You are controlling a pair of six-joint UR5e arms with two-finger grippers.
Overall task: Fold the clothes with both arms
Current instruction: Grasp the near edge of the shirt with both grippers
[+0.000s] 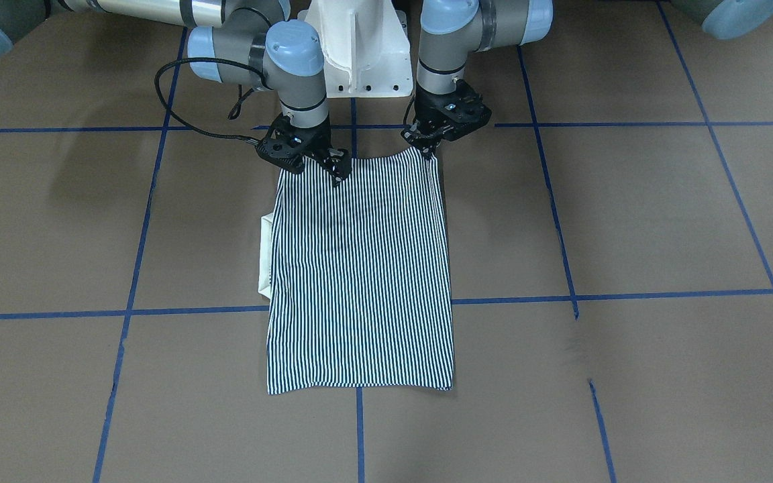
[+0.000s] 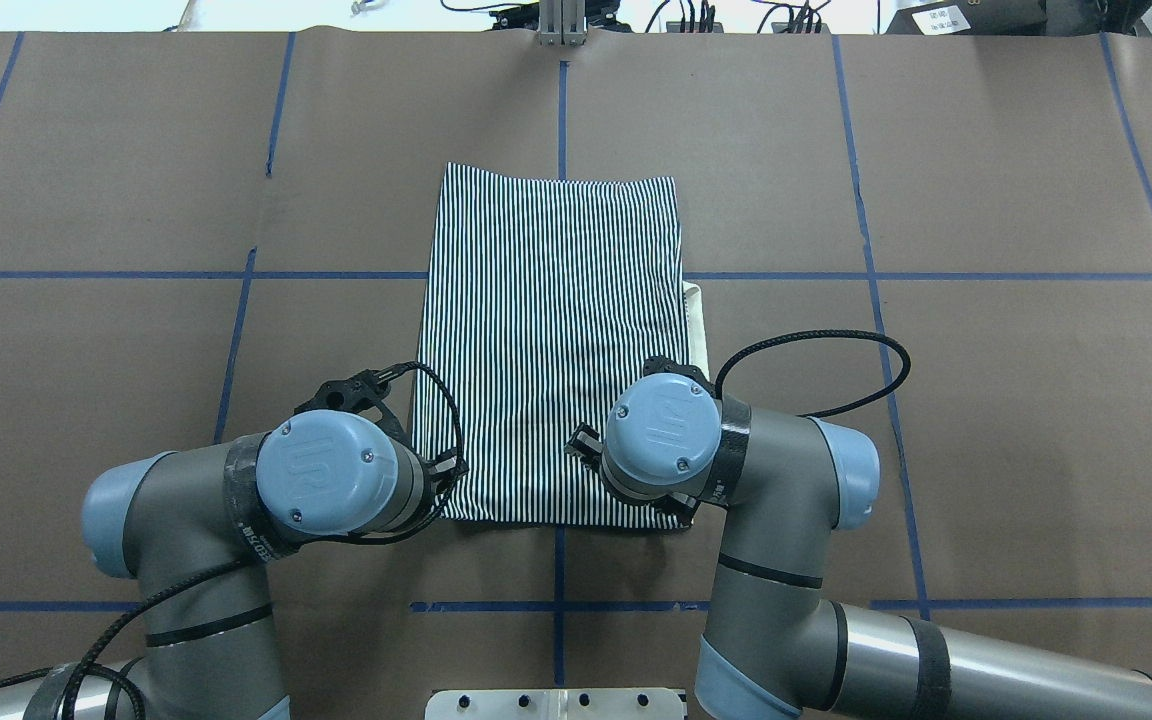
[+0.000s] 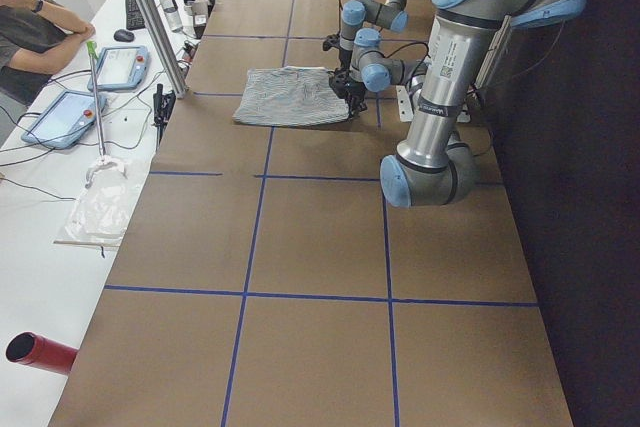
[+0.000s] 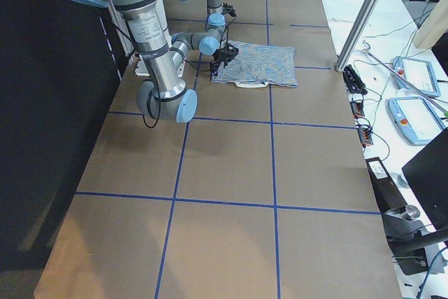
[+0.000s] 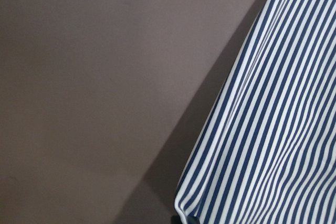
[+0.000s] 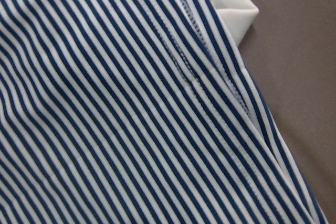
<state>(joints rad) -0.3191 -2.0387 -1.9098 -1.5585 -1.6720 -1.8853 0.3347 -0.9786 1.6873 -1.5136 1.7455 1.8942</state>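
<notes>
Exterior front-facing view shows the navy-and-white striped polo shirt [image 1: 359,282] lying flat as a tall rectangle on the brown paper-covered tabletop [image 1: 628,221], across one of the blue tape grid lines [image 1: 628,294]. No sleeves show, and only a strip of cream collar [image 1: 265,255] pokes out along the edge on my right side. My left fingers [image 1: 429,149] and my right fingers [image 1: 338,168] are down on the edge nearest my base, one pair near each corner.

The left fingers look pinched nearly together on their corner. The cloth peaks up to them, and my left wrist camera shows the striped edge raised off the brown paper with a shadow under it. The right fingers sit on the stripes just inside the other corner. My wrist hides them from overhead, so I cannot tell whether they have closed on the fabric or only touch it. My right wrist camera shows just stripes, a seam, the collar tip and some brown paper.

I judge that the sides are folded in and the step in hand is gripping the near edge for the lengthwise fold. The next move calls for a sure hold at both corners. I should then lift both at even height and carry the edge away from me to meet the far edge, keeping the span taut so the thin knit neither sags nor drags the lower layers askew
</notes>
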